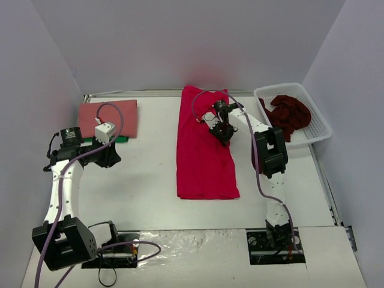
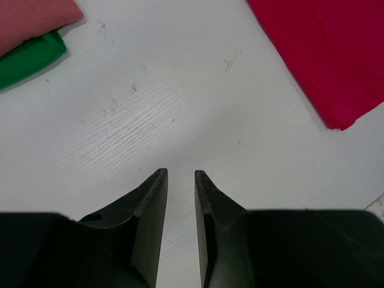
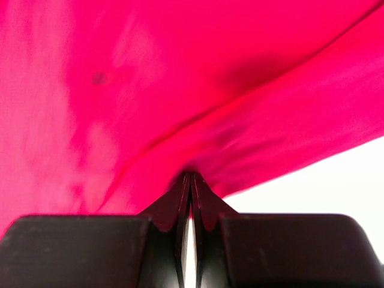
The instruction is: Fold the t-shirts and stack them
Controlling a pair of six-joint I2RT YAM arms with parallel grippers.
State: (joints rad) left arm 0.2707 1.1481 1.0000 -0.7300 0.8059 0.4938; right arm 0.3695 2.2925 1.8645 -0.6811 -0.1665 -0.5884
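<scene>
The bright crimson t-shirt (image 1: 204, 156) lies folded into a long strip in the middle of the table. My right gripper (image 1: 223, 129) is over its upper right part. In the right wrist view the gripper (image 3: 191, 175) is shut on a pinch of the crimson cloth (image 3: 150, 90), which is pulled up into a ridge. The dull salmon-red t-shirt (image 1: 108, 117) lies folded at the back left. The dark maroon t-shirt (image 1: 291, 113) lies crumpled in the basket. My left gripper (image 1: 111, 158) hovers over bare table, its jaws narrowly apart and empty (image 2: 180, 174).
The white lattice basket (image 1: 318, 123) stands at the back right. A green flat piece (image 1: 123, 140) pokes out under the salmon shirt, also in the left wrist view (image 2: 30, 60). Cables loop over both arms. White walls close in the back and sides.
</scene>
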